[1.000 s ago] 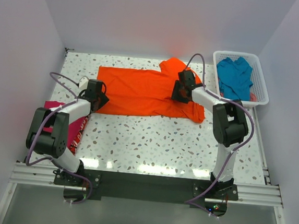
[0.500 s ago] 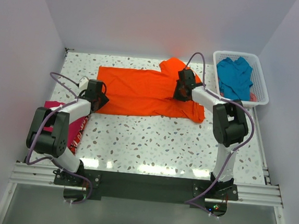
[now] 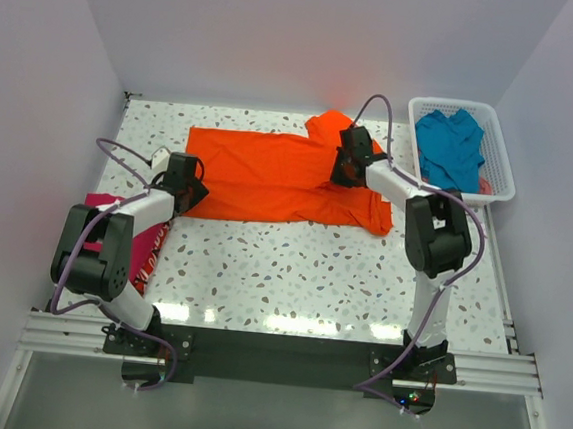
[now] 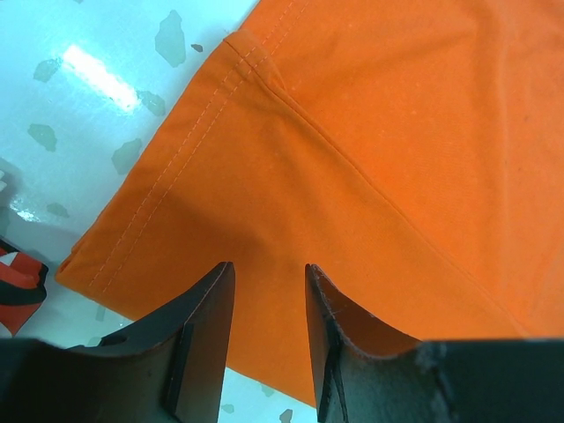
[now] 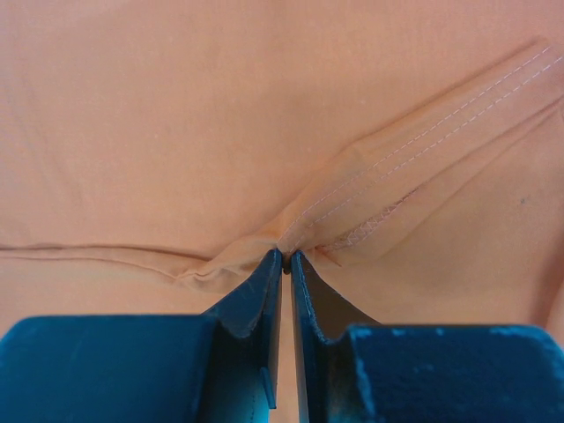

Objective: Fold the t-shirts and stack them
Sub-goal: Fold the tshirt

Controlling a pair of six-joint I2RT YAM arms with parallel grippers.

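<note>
Right wrist view: the right hand (image 5: 285, 256) pinches shut on a seam fold of the orange t-shirt (image 3: 260, 172), spread on the worktop (image 3: 292, 265) left of the basket (image 3: 457, 103). The left hand (image 4: 269, 271), open over the hem farthest from the basket, stays still while the right alone tugs the fold.

I see basket (image 3: 503, 143): white lattice, far-right corner | table (image 3: 292, 265): pale, dark-speckled, glossy near me | rail (image 3: 274, 352): metal, along near edge | walls: plain, pale
</note>
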